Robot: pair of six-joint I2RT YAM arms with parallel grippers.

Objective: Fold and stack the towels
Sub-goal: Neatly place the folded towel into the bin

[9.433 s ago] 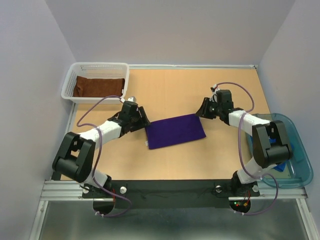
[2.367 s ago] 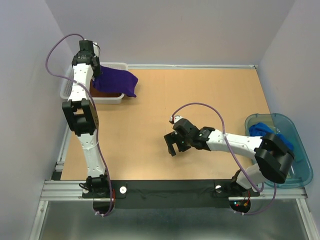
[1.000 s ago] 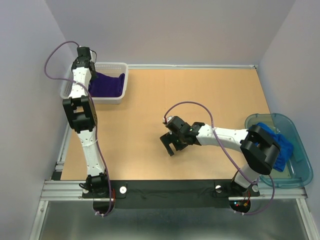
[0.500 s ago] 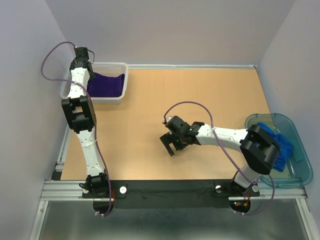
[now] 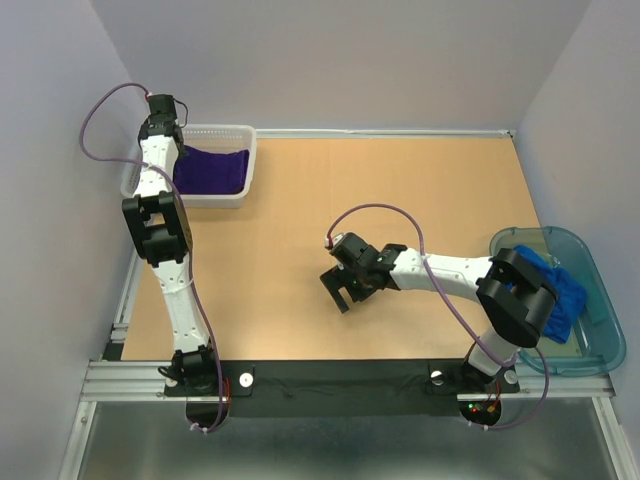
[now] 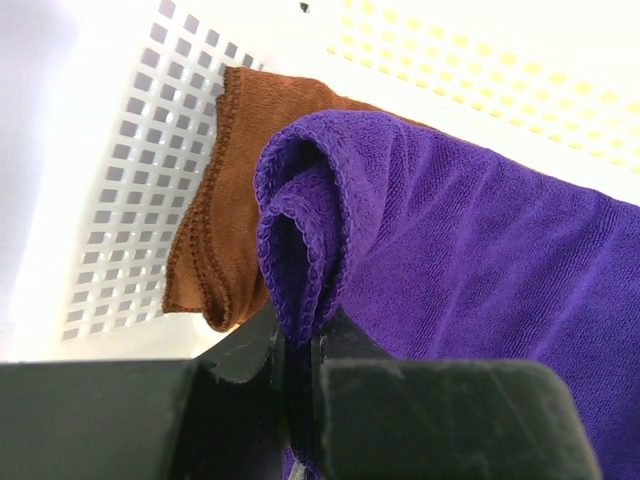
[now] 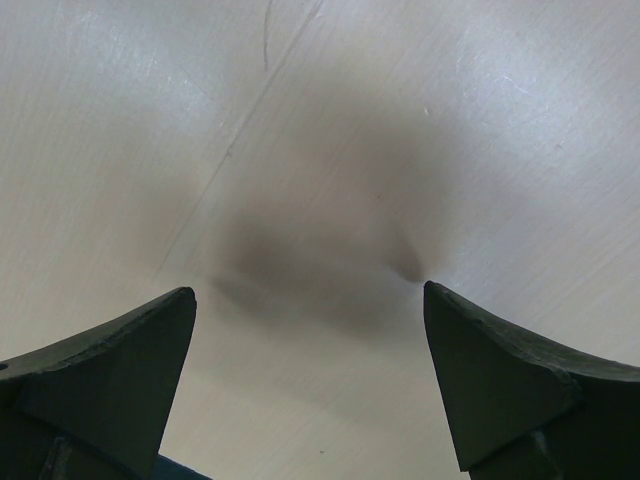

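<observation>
In the white basket (image 5: 216,199) at upper left, the folded purple towel (image 6: 460,260) is laid on the rust-brown towel (image 6: 222,190), its edge pinched by the closed left end effector (image 6: 297,352). The right end effector (image 5: 345,290) is held wide open, empty, over the worktop (image 5: 400,180). The blue towel (image 5: 566,290), crumpled in the tub (image 5: 602,352) at right, is yet to be folded and stacked.

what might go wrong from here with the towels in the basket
1. The left claw grips the folded edge of the purple towel; pulling away without opening would likely drag it off the brown towel and undo the fold.
2. The blue towel lies crumpled in the clear bin, so the open right claw may grab several layers at once.
</observation>
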